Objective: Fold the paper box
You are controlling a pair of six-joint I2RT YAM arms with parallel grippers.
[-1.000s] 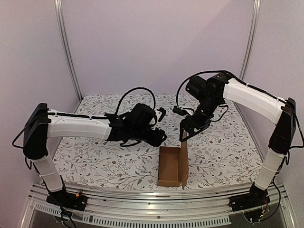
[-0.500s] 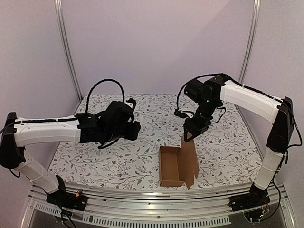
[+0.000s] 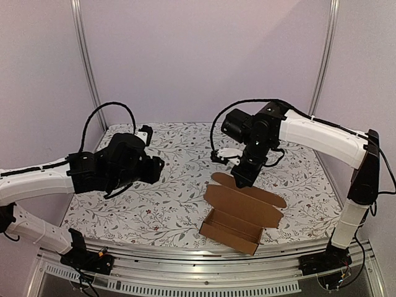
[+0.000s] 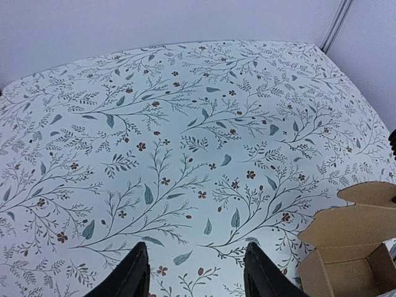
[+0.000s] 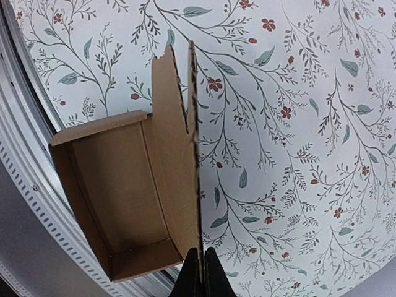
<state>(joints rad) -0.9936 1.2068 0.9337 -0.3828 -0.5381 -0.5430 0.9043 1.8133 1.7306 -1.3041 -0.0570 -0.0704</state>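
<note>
The paper box [image 3: 238, 218] is a brown cardboard tray near the table's front edge, right of centre. Its lid flap [image 3: 247, 199] stands open behind it. My right gripper [image 3: 239, 180] is at the lid's far edge. In the right wrist view its fingers [image 5: 199, 272] are shut on the thin edge of the lid [image 5: 176, 154], with the open tray [image 5: 117, 192] to the left. My left gripper [image 3: 156, 167] hangs well left of the box. It is open [image 4: 195, 272] over bare cloth, and the paper box [image 4: 352, 247] lies off to its right.
A floral cloth [image 3: 161, 204] covers the table. An aluminium rail [image 3: 204, 258] runs along the near edge just in front of the box. Upright metal posts [image 3: 86, 62] stand at the back corners, with pale walls around.
My right gripper has shut on the lid's edge. The box has swung round and its lid has laid back. The left arm has drawn away to the left.
</note>
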